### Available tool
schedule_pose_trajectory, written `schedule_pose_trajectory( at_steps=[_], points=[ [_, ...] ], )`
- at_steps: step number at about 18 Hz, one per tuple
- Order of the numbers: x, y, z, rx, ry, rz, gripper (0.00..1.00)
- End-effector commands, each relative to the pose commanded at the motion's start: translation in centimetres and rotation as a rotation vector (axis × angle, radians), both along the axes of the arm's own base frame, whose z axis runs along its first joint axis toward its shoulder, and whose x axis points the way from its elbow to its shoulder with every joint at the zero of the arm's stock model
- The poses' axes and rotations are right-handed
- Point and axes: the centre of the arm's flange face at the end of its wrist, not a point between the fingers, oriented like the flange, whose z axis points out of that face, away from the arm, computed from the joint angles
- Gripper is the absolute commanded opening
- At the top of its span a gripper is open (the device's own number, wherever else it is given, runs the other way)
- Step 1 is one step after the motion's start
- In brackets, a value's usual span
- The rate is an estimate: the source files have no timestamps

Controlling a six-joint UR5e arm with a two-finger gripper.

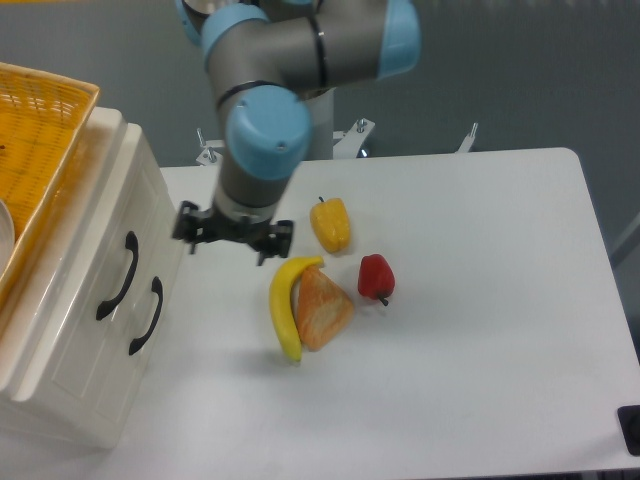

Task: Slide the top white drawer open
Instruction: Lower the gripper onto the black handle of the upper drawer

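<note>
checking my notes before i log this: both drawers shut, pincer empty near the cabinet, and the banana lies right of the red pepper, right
Not quite: in the camera view the banana lies left of the red pepper, with the orange wedge-shaped item between them. The rest holds: the top white drawer and the lower drawer look shut, and the pincer near the cabinet holds nothing.

Bare table [200, 330] lies between the drawer [85, 270] front and the banana [285, 305]; gripper [232, 232] hangs above it.
</note>
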Motion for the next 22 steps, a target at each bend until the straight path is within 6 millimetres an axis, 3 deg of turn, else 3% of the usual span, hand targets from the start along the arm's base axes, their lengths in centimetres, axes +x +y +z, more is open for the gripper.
schedule_pose_trajectory(
  at_steps=[10, 22],
  points=[
    [1.2, 1.9, -1.0, 0.074, -0.093, -0.020, 1.00],
    [1.5, 2.4, -2.5, 0.094, -0.115, -0.033, 1.00]
  ],
)
